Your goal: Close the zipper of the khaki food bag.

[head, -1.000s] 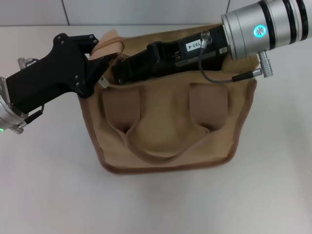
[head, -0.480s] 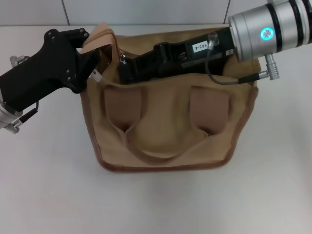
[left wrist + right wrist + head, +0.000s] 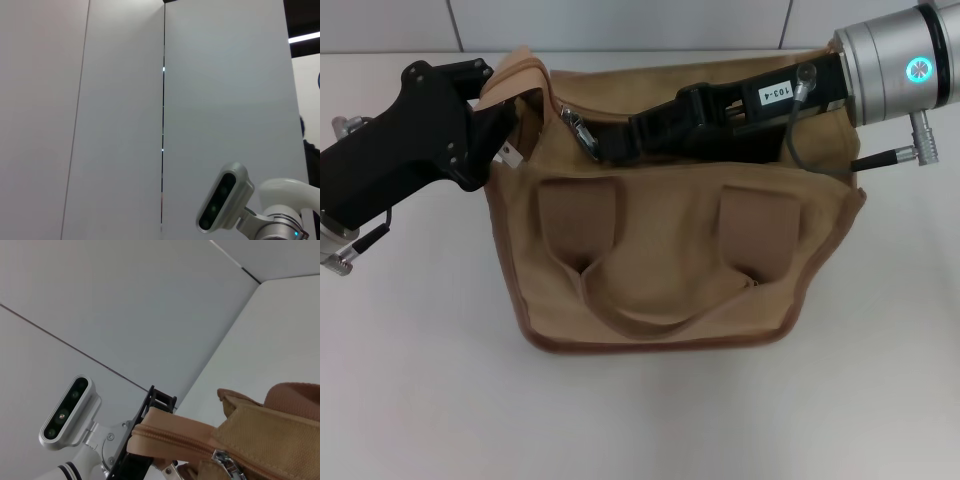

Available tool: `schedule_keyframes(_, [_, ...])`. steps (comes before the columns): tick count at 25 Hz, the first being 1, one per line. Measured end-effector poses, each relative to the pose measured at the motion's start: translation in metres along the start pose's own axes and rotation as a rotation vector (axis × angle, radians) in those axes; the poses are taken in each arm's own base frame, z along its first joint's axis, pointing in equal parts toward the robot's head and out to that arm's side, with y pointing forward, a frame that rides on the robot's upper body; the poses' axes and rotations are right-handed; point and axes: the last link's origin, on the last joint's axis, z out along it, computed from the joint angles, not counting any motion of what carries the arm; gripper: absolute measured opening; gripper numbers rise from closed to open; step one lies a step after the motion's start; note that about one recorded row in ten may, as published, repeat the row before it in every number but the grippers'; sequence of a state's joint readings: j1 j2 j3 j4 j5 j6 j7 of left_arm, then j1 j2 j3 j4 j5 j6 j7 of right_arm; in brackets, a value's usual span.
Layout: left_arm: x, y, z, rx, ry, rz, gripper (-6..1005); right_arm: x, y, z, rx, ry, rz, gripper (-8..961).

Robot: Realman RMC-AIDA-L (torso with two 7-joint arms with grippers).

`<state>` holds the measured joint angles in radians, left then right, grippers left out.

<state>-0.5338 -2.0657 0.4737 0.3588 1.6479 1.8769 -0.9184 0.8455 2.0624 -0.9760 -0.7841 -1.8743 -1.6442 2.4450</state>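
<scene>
1. Head view: my left gripper (image 3: 490, 105), black and blocky, is clamped on the upturned end corner of the boxy khaki canvas food bag (image 3: 670, 260), at the bag's left end. The bag sits on the pale white table (image 3: 420, 390) with its two wide light-brown handle straps facing me.

2. Same view: my right gripper (image 3: 605, 140) reaches in from the right along the bag's top. Its fingertips are part open beside the small shiny silver slider and pull tab of the tan zipper (image 3: 582, 130). From here I judge I don't have the tab yet, though the contact itself is partly hidden.

3. What has changed: a second ago my right gripper was hard against the left end; now it sits further right, and my right arm has drawn back the same way. The left gripper has kept its hold. The zipper is not travelling yet, and most of the top is still to go.

4. Left wrist view: only blank wall panels and my right arm's wrist camera (image 3: 222, 202); nothing of the bag.

5. Right wrist view: the bag's end corner, with closed zipper teeth running up to the silver slider (image 3: 222, 460). This stretch reads as already shut behind the slider.
</scene>
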Motion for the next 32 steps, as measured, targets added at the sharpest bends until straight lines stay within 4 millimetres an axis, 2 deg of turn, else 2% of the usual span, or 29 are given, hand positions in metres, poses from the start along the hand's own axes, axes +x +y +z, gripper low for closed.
schedule_keyframes(5, [0.0, 0.0, 0.0, -0.001, -0.002, 0.0, 45, -0.003, 0.001, 0.0, 0.002, -0.002, -0.017, 233])
schedule_keyframes(14, [0.0, -0.001, 0.002, -0.003, -0.002, -0.001, 51, -0.021, 0.01, 0.005, 0.03, -0.005, -0.108, 233])
schedule_keyframes(25, [0.001, -0.002, 0.0, 0.007, 0.002, 0.002, 58, -0.018, 0.007, 0.009, 0.077, 0.036, -0.139, 234])
schedule_keyframes(32, [0.001, -0.002, 0.001, 0.006, 0.004, 0.0, 63, -0.019, 0.014, 0.017, 0.055, 0.057, -0.163, 233])
